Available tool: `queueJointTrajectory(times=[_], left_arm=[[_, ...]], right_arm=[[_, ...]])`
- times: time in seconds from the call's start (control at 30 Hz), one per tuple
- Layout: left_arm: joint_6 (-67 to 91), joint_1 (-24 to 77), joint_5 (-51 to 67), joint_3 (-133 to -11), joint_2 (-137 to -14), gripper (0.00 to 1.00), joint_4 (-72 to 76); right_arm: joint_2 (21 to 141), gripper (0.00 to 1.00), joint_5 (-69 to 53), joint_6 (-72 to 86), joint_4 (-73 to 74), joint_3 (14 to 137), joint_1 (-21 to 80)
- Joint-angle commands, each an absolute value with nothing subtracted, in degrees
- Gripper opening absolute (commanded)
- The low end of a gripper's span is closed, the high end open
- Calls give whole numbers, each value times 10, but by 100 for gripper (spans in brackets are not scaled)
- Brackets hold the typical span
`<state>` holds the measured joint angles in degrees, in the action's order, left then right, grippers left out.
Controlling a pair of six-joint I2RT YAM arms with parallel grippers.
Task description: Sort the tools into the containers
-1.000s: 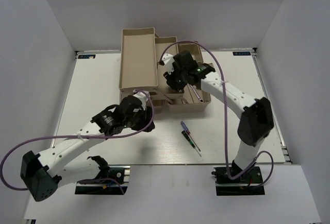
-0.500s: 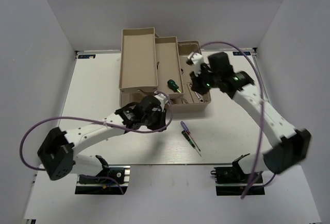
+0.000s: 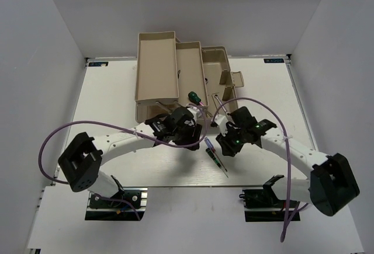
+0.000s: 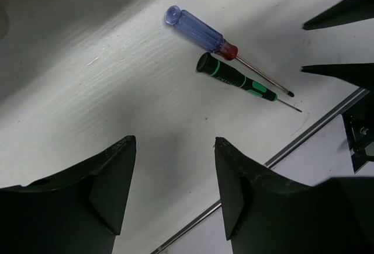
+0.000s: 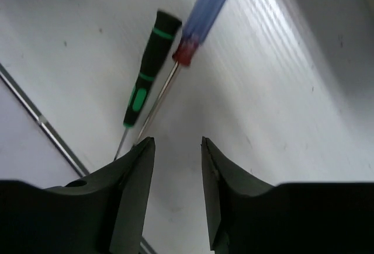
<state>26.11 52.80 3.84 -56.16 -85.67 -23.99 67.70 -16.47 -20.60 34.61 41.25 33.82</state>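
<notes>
From above, the toolbox (image 3: 217, 61) and its beige trays (image 3: 156, 67) sit at the middle of the desk's (image 3: 111, 102) far edge. A green-handled screwdriver (image 3: 194, 97) lies in them; which compartment I cannot tell. The blue-and-red screwdriver (image 3: 209, 145) and the thin dark screwdriver (image 3: 220, 164) lie side by side near the middle of the near edge, between the left jaws and the right jaws.

Left wrist view: the left jaws stand apart and empty, fingers (image 4: 111, 184) over bare desk, with both screwdrivers beyond them.

Right wrist view: the right jaws stand apart, holding nothing, fingers (image 5: 131, 190) just short of the two shaft tips.
</notes>
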Motion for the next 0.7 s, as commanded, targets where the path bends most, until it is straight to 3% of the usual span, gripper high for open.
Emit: queueJointTrajectory(times=[0.0, 0.37, 0.67], left_arm=[[264, 531, 16, -570, -810, 67, -259], [339, 531, -30, -490, -687, 67, -301], [345, 531, -35, -479, -675, 67, -318]], right_arm=[[709, 44, -156, -164, 245, 418, 356], [773, 38, -62, 22, 65, 389, 400], [811, 38, -20, 76, 6, 370, 436]])
